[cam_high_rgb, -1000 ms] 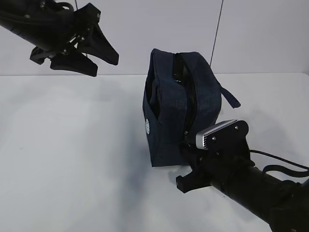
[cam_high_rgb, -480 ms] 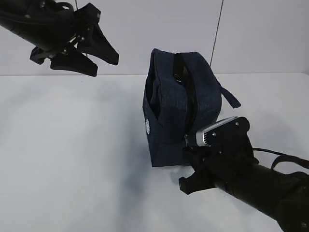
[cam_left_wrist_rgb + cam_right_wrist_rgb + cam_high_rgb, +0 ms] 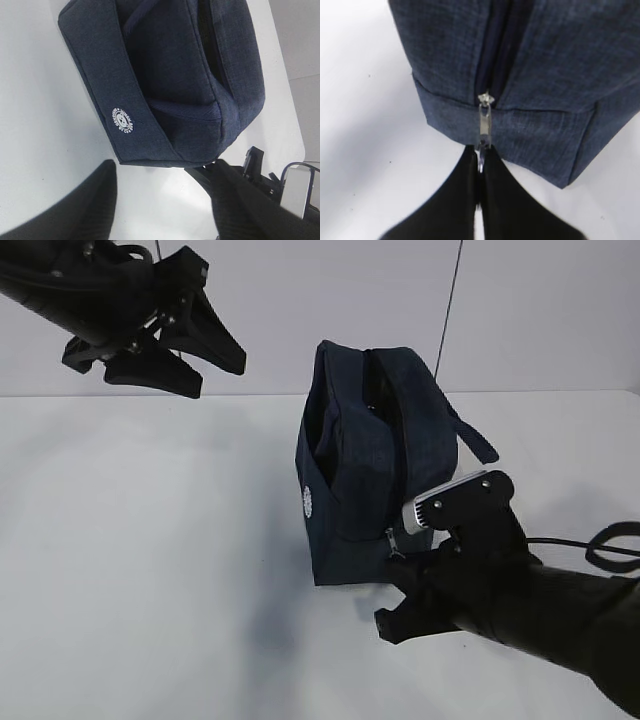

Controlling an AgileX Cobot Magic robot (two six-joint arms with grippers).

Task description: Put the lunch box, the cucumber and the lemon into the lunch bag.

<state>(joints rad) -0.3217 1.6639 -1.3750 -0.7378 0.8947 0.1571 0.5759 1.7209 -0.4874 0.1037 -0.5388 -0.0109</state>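
The dark navy lunch bag [image 3: 370,470] stands upright on the white table, its zipper running up the end that faces me. My right gripper [image 3: 398,558] is low at that end and shut on the silver zipper pull [image 3: 484,125], which hangs from the slider near the bag's bottom edge. In the right wrist view the right gripper [image 3: 480,152] pinches the pull's ring between its black fingers. My left gripper [image 3: 218,375] hangs high at the upper left, open and holding nothing. The left wrist view looks down on the bag [image 3: 170,75]. The lunch box, cucumber and lemon are out of view.
A white table [image 3: 140,540] stretches to the left and front of the bag. A bag handle [image 3: 475,440] trails off its right side. A thin cable [image 3: 450,300] hangs at the back wall, and the right arm's cable [image 3: 610,540] loops at the far right.
My right gripper has moved slightly nearer the front with the zipper pull held in it. The gap at the bag's top looks slightly wider. The left gripper has stayed put.
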